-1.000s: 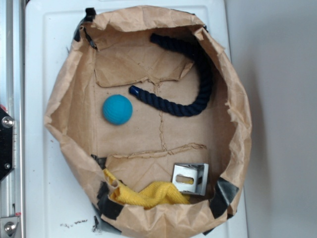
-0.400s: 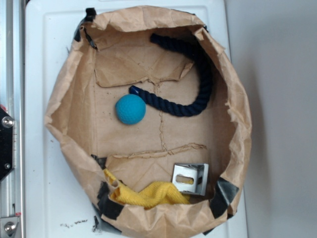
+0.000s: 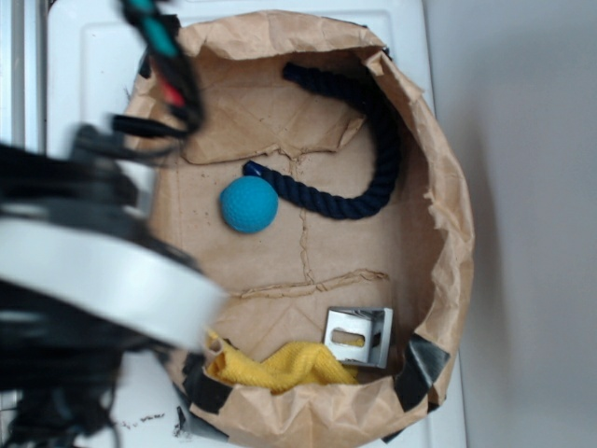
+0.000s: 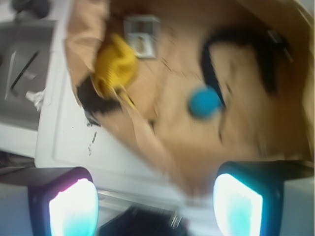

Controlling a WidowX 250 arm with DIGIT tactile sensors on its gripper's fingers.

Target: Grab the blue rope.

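Navy, thick and twisted, the blue rope lies in a hook shape across the far half of the crumpled brown paper bag that sits on the white table; its shiny brighter-blue tip points at the round teal rubber ball, which sits just beside that tip, though I cannot tell if they touch. A bent metal bracket and a folded yellow cloth lie at the near wall of the bag, well apart from the rope. My arm fills the left of the exterior view as a blur, and my claw cannot be made out there. From the wrist view, smeared with motion, my claw is released: both fingertips stand wide apart, with nothing between them, over the table edge outside the bag. The rope shows as a dark arc deep inside, the ball against its near end. I judge the risks to be nudging the ball so it rolls, or snagging the bag's tall wall on the way in.
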